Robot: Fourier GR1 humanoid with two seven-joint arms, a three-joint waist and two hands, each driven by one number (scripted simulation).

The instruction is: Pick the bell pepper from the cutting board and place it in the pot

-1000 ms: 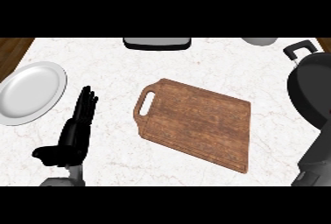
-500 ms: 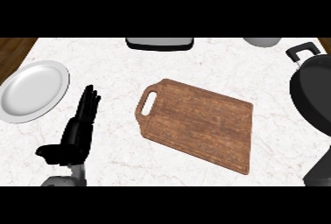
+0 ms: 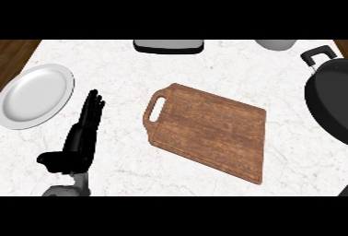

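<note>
Head view shows no readable writing on anything. Left hand [image 3: 80, 133], fingers straight and relaxed, rests left of the wooden cutting board [image 3: 207, 130], apart from it. No bell pepper shows on that board. Black pot [image 3: 331, 99] sits right of the board, white plate [image 3: 34, 95] beyond the hand.

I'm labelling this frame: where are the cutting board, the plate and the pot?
cutting board [image 3: 211, 129], head view, middle of its wooden face.
plate [image 3: 35, 94], head view, its white centre.
pot [image 3: 329, 99], head view, its dark body by the right edge.
</note>
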